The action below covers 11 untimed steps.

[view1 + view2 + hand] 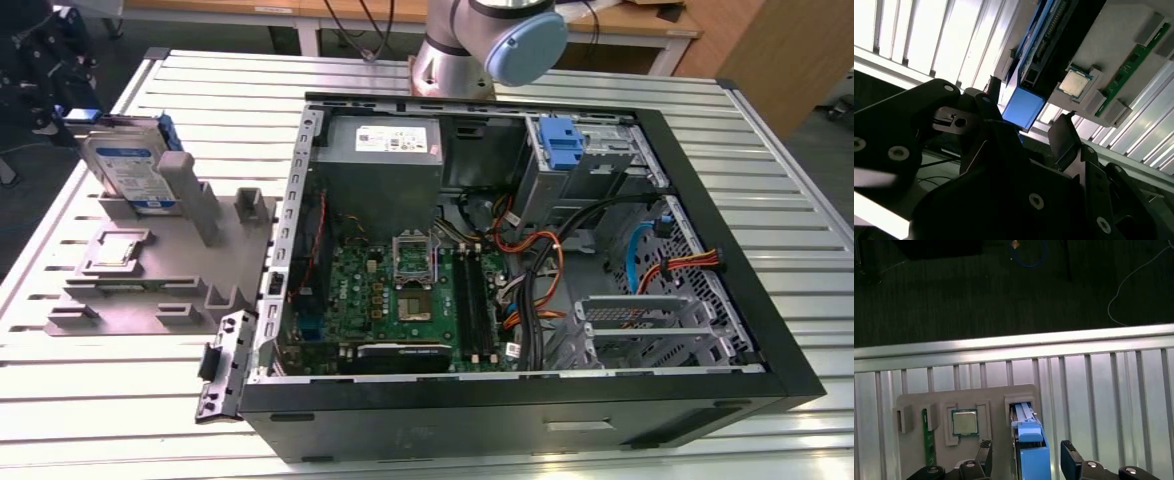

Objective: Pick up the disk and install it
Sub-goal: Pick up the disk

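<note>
The disk (130,165) stood on edge in a slot of the grey fixture tray (147,295), at the exterior view's left, outside the open computer case (534,405) and so not yet installed. In the first wrist view I looked down along its thin, blue-framed edge, with the gripper (1026,445) spread open: 1 finger (1069,457) on each side and a clear gap to the disk on both. How high the tips hung above the slot I could not tell. I judged this to be the lining-up for the grasp. To do it well, I wanted the 2 fingers square to the flat faces, the gaps even, and the travel straight along the slot, since a skewed squeeze would likely tilt the drive or catch the carrier. The square chip (964,422) and green memory stick (929,437) sat in neighbouring pockets, so sideways drift was unwelcome.
</note>
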Each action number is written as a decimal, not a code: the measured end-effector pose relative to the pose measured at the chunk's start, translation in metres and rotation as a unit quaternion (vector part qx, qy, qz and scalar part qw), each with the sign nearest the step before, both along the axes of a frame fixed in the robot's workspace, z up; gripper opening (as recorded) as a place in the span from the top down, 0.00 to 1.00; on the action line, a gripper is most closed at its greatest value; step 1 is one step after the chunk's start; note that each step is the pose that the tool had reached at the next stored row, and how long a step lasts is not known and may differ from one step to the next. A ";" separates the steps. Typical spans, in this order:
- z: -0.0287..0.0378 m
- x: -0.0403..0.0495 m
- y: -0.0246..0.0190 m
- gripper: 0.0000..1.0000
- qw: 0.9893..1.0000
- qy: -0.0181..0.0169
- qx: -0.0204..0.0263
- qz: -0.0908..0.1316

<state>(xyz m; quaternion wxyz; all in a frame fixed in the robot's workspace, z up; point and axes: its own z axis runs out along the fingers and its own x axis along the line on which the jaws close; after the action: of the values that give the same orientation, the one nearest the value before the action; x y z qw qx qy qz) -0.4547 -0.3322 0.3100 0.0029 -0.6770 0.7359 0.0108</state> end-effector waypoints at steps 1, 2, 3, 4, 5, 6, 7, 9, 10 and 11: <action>-0.0013 0.0000 0.0002 0.35 1.000 0.000 0.000 0.005; -0.0027 -0.0001 0.0005 0.35 1.000 0.000 0.000 0.008; -0.0039 -0.0001 0.0008 0.35 1.000 0.000 0.000 0.010; -0.0051 0.0000 0.0010 0.35 1.000 0.000 0.000 0.011; -0.0061 0.0000 0.0011 0.35 1.000 0.000 0.000 0.011; -0.0070 -0.0001 0.0012 0.37 1.000 0.000 0.000 0.011; -0.0078 -0.0001 0.0013 0.37 1.000 0.000 0.000 0.011; -0.0090 -0.0003 0.0017 0.44 1.000 0.000 0.000 0.011; -0.0095 -0.0004 0.0023 0.44 1.000 0.000 0.001 0.011; -0.0101 -0.0004 0.0030 0.44 1.000 0.000 0.002 0.011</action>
<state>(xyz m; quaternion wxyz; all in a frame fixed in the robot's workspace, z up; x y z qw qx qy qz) -0.4551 -0.3292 0.2999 0.0040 -0.6853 0.7281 0.0120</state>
